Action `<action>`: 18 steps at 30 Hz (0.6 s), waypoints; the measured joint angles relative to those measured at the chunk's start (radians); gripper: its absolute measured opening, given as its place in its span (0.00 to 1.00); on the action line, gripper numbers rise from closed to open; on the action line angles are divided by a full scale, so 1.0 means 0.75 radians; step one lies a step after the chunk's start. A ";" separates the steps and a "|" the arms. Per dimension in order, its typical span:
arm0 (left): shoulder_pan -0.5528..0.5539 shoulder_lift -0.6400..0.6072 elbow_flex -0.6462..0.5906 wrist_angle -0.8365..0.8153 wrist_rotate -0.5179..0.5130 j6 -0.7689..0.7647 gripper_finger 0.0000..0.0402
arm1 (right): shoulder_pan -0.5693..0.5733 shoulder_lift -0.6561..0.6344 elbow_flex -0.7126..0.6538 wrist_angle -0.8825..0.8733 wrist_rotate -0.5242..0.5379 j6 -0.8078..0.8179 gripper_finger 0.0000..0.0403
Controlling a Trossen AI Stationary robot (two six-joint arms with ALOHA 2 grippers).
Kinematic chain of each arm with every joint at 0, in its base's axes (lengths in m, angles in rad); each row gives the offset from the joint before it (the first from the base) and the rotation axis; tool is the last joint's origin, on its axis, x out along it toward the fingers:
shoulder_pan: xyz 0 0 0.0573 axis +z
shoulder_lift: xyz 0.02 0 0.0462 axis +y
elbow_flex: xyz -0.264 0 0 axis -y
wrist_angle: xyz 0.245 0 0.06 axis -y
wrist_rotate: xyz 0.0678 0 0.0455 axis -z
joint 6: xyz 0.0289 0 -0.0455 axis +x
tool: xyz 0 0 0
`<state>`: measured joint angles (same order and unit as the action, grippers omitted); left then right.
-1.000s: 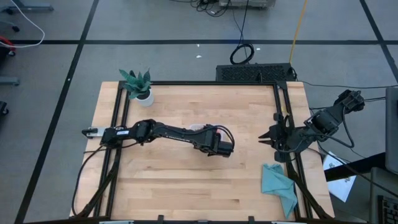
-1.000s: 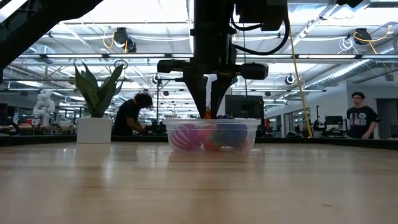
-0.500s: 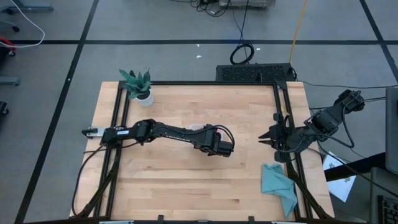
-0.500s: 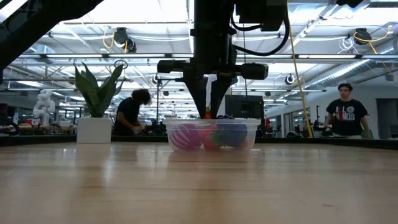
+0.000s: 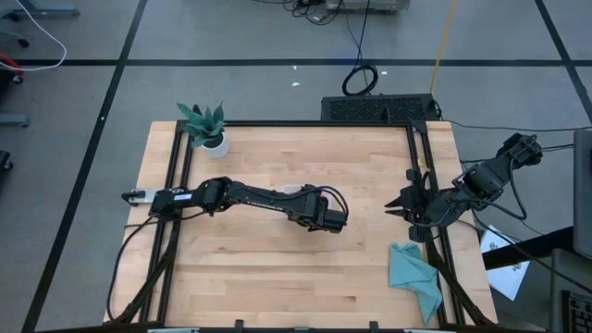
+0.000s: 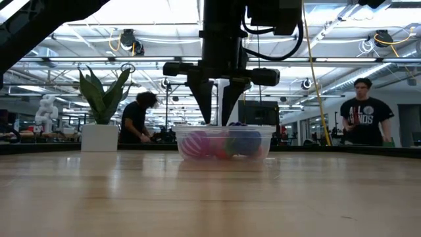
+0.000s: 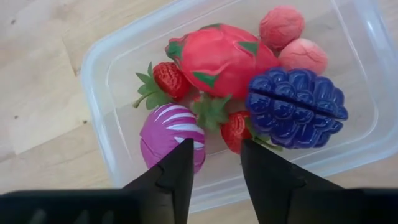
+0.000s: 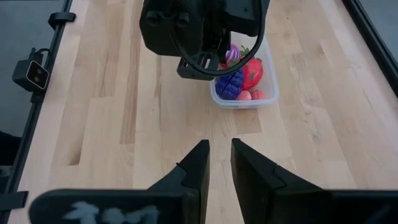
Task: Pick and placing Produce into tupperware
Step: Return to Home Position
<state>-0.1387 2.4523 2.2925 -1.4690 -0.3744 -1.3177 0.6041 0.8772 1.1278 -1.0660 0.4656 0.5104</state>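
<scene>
The clear tupperware (image 7: 93,62) stands near the middle of the table (image 5: 277,268), mostly hidden under my left arm in the high view. In it lie a big red fruit with green tips (image 7: 221,59), strawberries (image 7: 169,81), a magenta striped ball (image 7: 171,134), a dark purple cluster (image 7: 295,106) and two pink-red pieces (image 7: 283,28). My left gripper (image 6: 217,112) hangs open just above the tupperware (image 6: 225,141), fingers pointing down and holding nothing. My right gripper (image 5: 393,205) waits at the table's right edge, its fingers a narrow gap apart (image 8: 221,162).
A potted plant (image 5: 205,125) stands at the far left corner, and a teal cloth (image 5: 414,277) lies at the near right corner. Bare wood lies all around the tupperware (image 8: 245,87). People (image 6: 360,112) stand in the room beyond the table.
In the low view my left gripper's fingers have spread wider apart above the tupperware. A small red piece that showed between their tips no longer shows there. A person in the background has walked.
</scene>
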 joint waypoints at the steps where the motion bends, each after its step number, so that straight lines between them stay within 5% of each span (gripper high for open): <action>1: 0.000 0.000 0.000 0.000 0.000 0.000 0.35 | 0.000 0.000 0.000 0.000 0.000 0.000 0.14; 18: -0.029 -0.150 0.003 -0.074 -0.091 0.020 0.37 | -0.001 -0.001 -0.001 0.011 -0.001 0.001 0.14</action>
<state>-0.1607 2.3396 2.2948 -1.5246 -0.4428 -1.3029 0.6037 0.8768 1.1275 -1.0575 0.4648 0.5114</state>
